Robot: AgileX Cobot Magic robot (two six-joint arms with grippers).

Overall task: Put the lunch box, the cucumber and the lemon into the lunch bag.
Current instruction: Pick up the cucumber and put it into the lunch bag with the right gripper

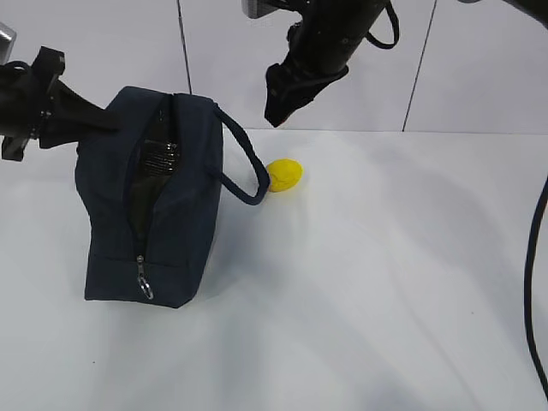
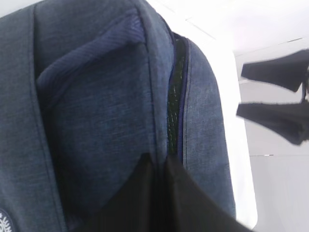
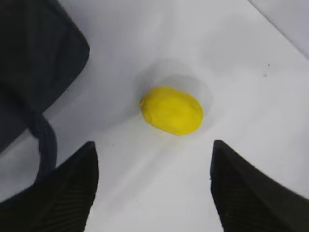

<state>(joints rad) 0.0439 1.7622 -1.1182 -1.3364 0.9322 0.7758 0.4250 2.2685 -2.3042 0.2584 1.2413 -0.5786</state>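
The dark navy lunch bag [image 1: 184, 227] [image 2: 96, 106] stands on the white table with its zipper slit open toward the camera. Through the slit shows the glossy dark lining of the bag [image 1: 159, 157] [image 2: 173, 96]. My left gripper [image 1: 113, 120] [image 2: 158, 162] is shut on the bag's fabric beside the slit, at its top left. The yellow lemon [image 1: 284, 175] [image 3: 172, 109] lies on the table just right of the bag's handle [image 1: 244, 167]. My right gripper [image 1: 276, 116] [image 3: 153, 145] hangs open above the lemon, holding nothing. The lunch box is hidden.
A silver ring zipper pull [image 1: 144, 284] hangs at the bag's lower front. The bag's corner [image 3: 34, 58] and its loop handle [image 3: 46, 140] lie left of the lemon. A tiled wall [image 1: 479, 60] stands behind the white table [image 1: 385, 300]. A black cable [image 1: 535, 257] hangs at the right edge.
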